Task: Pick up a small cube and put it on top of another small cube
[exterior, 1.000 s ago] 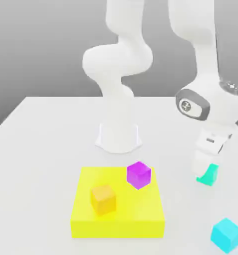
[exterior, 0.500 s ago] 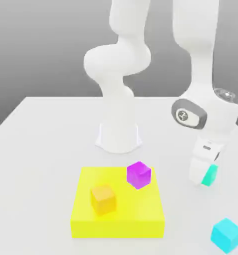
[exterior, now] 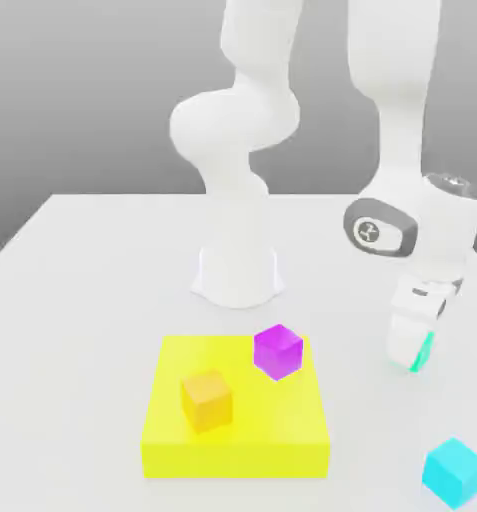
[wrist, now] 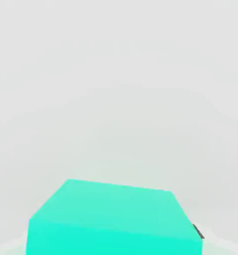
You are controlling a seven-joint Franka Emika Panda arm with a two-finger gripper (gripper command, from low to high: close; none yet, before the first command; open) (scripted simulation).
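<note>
A: Exterior view: the gripper (exterior: 414, 350) stands at the teal cube (exterior: 420, 354), which sits on the white table (exterior: 82, 290) at three o'clock of the magenta cube (exterior: 278, 351). The arm drops near-vertical, wrist down.

B: Hand view: the teal cube (wrist: 113, 219) sits close under the hand. I can't tell whether the claw has clamped. Best to seat it squarely, then lift straight.
</note>
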